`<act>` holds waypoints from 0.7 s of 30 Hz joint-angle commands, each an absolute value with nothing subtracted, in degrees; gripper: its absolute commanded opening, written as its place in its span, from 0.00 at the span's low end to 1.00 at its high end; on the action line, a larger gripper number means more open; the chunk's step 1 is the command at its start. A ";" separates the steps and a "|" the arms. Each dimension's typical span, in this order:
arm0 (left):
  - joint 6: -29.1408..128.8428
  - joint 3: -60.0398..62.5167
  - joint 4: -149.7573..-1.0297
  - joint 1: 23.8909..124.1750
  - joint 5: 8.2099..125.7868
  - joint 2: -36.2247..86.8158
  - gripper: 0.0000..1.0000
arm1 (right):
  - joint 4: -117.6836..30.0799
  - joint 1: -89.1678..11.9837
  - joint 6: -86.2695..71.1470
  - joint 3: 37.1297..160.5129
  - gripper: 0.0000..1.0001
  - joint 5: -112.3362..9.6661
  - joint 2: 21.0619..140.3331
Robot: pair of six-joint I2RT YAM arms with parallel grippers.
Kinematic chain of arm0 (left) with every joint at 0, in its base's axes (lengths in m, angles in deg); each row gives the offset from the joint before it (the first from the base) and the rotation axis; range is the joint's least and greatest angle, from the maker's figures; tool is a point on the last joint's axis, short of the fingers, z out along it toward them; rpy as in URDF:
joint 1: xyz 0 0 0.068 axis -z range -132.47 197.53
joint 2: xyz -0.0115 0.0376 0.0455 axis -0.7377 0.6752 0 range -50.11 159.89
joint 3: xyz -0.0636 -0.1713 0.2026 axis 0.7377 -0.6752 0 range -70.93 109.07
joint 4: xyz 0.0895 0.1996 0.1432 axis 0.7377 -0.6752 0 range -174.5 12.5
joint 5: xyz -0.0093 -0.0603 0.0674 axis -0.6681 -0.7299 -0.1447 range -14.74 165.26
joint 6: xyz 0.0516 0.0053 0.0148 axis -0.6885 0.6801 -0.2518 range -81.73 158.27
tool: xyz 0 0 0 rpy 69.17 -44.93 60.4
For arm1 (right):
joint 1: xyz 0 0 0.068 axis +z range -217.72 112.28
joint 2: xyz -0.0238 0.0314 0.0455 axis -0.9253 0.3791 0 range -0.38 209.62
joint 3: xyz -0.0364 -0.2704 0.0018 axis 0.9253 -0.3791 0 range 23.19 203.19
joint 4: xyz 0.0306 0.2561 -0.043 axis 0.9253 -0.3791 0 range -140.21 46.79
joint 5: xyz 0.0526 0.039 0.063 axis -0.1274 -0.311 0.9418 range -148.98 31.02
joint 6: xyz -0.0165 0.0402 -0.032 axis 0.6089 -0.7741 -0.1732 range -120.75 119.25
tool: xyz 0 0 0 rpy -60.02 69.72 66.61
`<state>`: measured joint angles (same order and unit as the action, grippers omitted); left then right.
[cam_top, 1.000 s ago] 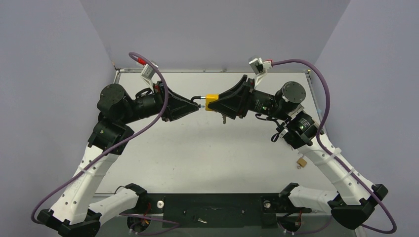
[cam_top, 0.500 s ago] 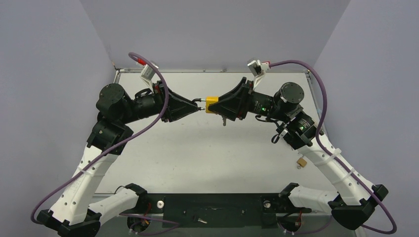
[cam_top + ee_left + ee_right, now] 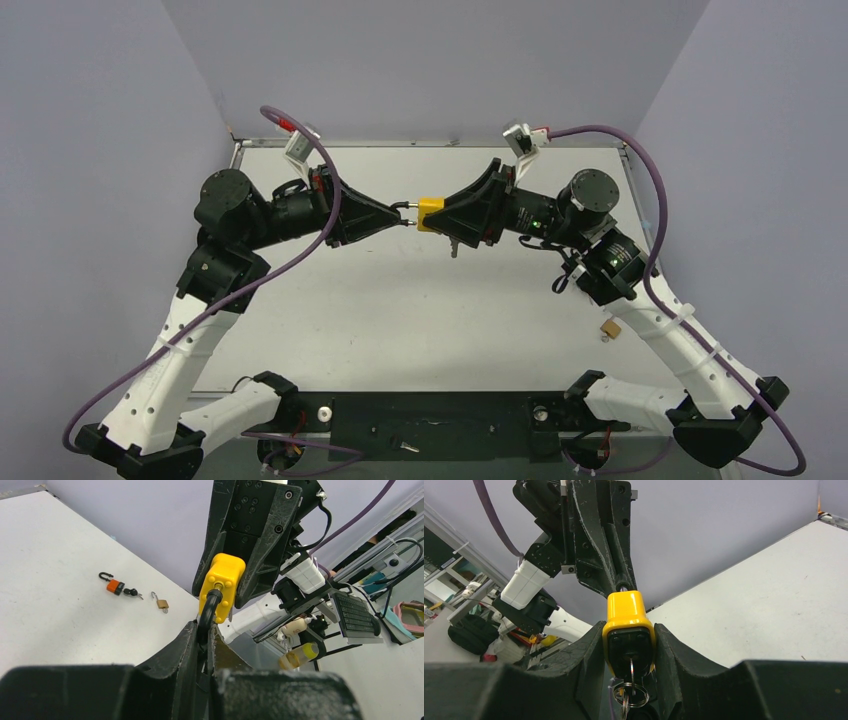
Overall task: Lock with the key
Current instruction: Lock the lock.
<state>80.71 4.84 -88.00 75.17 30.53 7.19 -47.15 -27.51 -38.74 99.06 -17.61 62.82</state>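
Left gripper [image 3: 202, 632] just pinched tight onto black curved metal shackle [image 3: 208, 606] | right gripper [image 3: 629, 630] clamps blocky yellow padlock [image 3: 625, 611], aloft toward table's [image 3: 400, 300] 12 o'clock | tiny silver-grey metal key on ring [image 3: 631, 669] sits in keyhole, padlock's 6 o'clock | likely next: push shackle home.

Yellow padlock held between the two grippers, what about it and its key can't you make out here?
- Key blade: right wrist view, buried in the padlock.
- Shackle, other leg: left wrist view, hidden behind the left gripper, so latched or not is unclear.
- Key, top view: too small to tell how far it is turned.
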 commanded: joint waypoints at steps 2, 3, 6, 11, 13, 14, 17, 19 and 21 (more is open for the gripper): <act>83.97 3.59 -80.48 75.63 29.56 7.39 0.00 | -42.95 -25.00 -38.41 99.16 0.00 -17.44 62.04; 84.41 3.42 -79.21 75.91 29.45 7.49 0.00 | -42.99 -24.69 -38.30 99.19 0.00 -17.60 62.31; 84.60 3.33 -78.67 78.67 30.60 8.10 0.00 | -42.89 -23.74 -38.03 99.42 0.00 -18.17 63.21; 82.49 4.12 -79.77 84.89 33.53 9.60 0.00 | -42.69 -22.64 -37.49 99.49 0.00 -19.13 64.26; 81.91 4.72 -80.62 86.28 34.43 10.22 0.00 | -42.94 -22.48 -37.16 99.54 0.00 -19.48 64.83; 81.93 4.94 -80.78 86.46 34.53 10.46 0.00 | -43.01 -22.47 -36.88 99.60 0.00 -19.71 65.07; 82.85 5.05 -80.67 86.64 34.63 10.79 0.00 | -45.92 -22.25 -35.02 100.18 0.00 -20.94 65.27; 84.72 4.59 -77.75 86.64 33.38 11.20 0.00 | -46.50 -21.92 -34.21 100.32 0.00 -21.53 65.46; 86.94 4.05 -75.03 86.64 32.51 11.40 0.00 | -47.82 -21.42 -32.93 100.54 0.00 -22.61 65.74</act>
